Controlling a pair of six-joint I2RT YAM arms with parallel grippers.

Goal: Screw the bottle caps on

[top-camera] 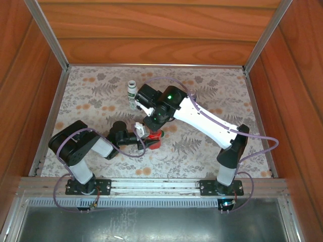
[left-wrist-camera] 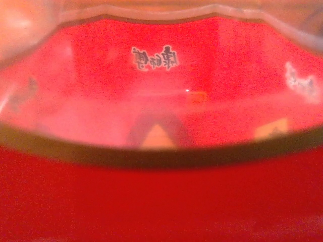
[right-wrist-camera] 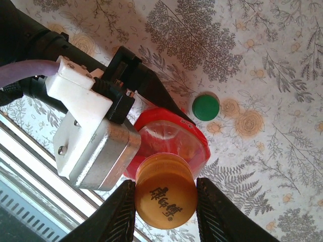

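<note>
Right wrist view: right gripper (right-wrist-camera: pixel 166 214) pinches the orange cap (right-wrist-camera: pixel 165 194) directly over the mouth of the red bottle (right-wrist-camera: pixel 174 138), apparently lined up for twisting on. Left gripper (top-camera: pixel 146 138) clamps that bottle sideways, likely steadying it against the turn. Beyond the fingers, a green cap (right-wrist-camera: pixel 205 107) lies loose.

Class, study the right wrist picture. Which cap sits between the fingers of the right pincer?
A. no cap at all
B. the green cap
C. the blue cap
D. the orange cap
D: the orange cap sits clamped in the right pincer just over the red bottle, while the green cap lies loose on the table.
</note>
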